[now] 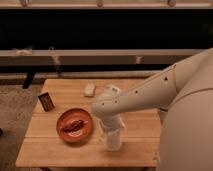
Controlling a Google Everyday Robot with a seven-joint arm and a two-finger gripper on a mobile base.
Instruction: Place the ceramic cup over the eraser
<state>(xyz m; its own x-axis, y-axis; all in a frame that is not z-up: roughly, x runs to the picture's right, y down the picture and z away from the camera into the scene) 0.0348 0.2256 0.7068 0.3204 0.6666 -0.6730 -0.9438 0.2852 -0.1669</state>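
Note:
The ceramic cup [114, 141] is a small whitish cylinder standing on the wooden table [55, 150] near its front edge, right of the bowl. My gripper [112, 131] points down right at the cup, with the wrist directly above it and hiding its top. The eraser [89, 89] is a small pale block lying at the back of the table, well apart from the cup and the gripper.
An orange-red bowl [74, 125] with something dark in it sits left of the cup. A dark upright box [46, 101] stands at the left edge. A dark shelf runs behind the table.

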